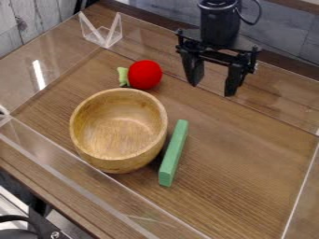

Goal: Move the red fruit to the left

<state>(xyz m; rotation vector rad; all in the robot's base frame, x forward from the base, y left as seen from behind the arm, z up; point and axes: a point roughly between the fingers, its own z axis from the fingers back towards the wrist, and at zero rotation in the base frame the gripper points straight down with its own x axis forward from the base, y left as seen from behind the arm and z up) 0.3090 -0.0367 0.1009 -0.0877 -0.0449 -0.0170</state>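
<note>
Red fruit [145,73] near wooden bowl [118,130] rim

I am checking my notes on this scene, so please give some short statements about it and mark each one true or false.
1. The gripper is open and holds nothing. True.
2. The red fruit lies inside the bowl. False: it lies on the table behind the bowl, outside it.
3. The green bar lies on the table beside the bowl, on its right in the picture. True.
4. The fingers are closed on the red fruit. False: they are apart from it, on its right in the picture.
5. The bowl is empty. True.
</note>
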